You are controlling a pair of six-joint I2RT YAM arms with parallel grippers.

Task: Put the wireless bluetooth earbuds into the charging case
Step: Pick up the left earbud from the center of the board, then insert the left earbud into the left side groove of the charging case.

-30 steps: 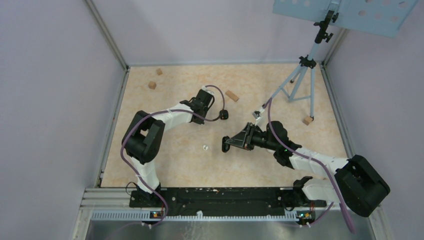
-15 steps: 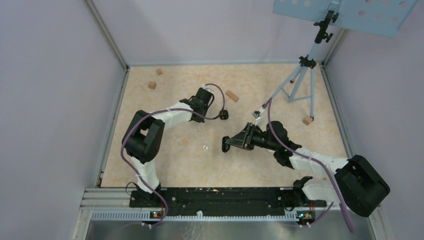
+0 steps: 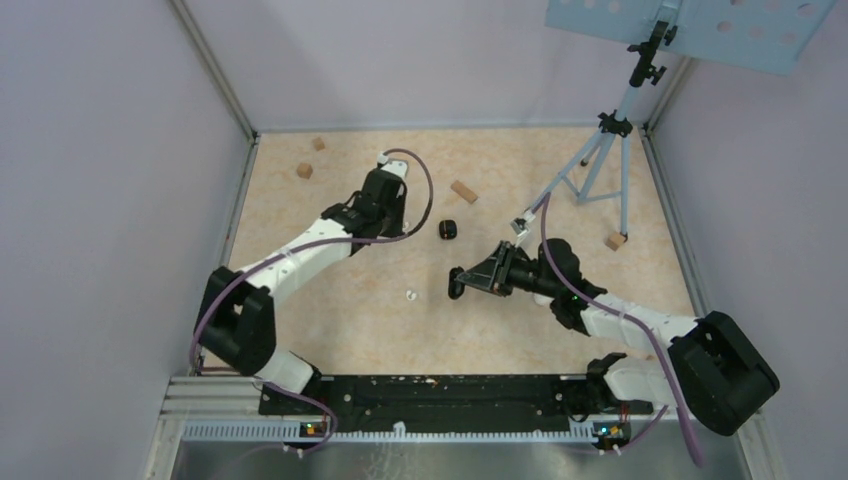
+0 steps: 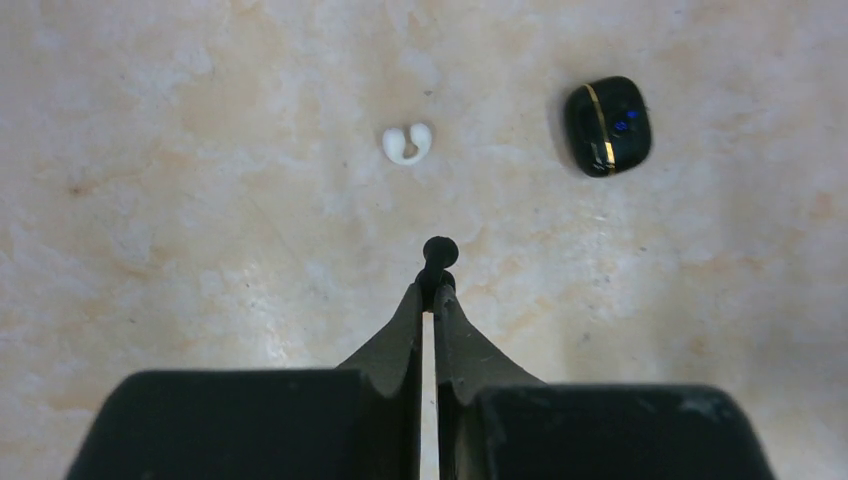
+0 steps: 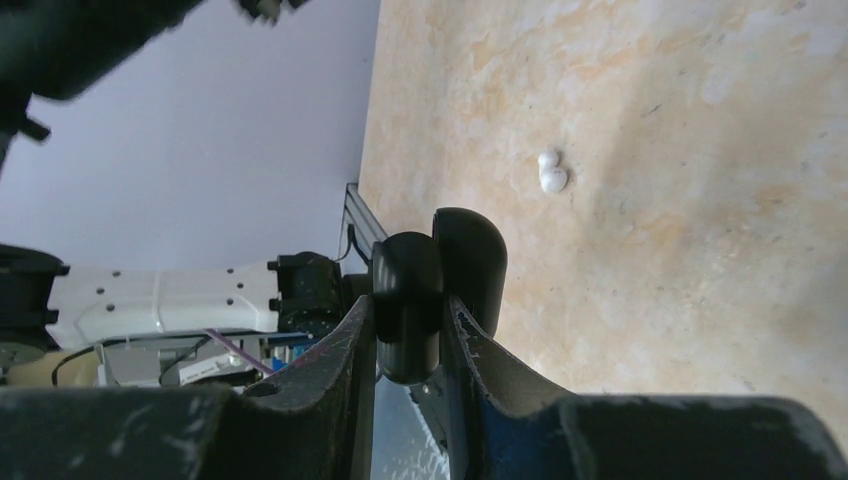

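Closing over the last second, my left end effector [image 4: 434,292] has drawn its fingers almost together, and the left wrist view shows a small black earbud [image 4: 439,250] nipped at their very tips, above the worktop [image 3: 330,300]. The left arm has also swung and stretched out from where it sat a second ago. I read that as the pick made, so the next job is carrying the bud across to the charging case [image 5: 468,265].

The right end effector [image 5: 408,330] has not changed its hold. It grips that black case, lid open, lifted and tilted near the middle of the worktop.

A white earbud [image 4: 407,143] lies loose between the two arms, just ahead of my left fingertips. A second black case [image 4: 607,125], shut, with a gold line across it, rests to its right. Wooden blocks [image 3: 304,170] are scattered towards the far edge, and a tripod [image 3: 600,150] stands at the far right, all well apart from the handover path.

Nothing blocks the way, but the pinch on the bud is shallow, so I judge it could slip or twist.
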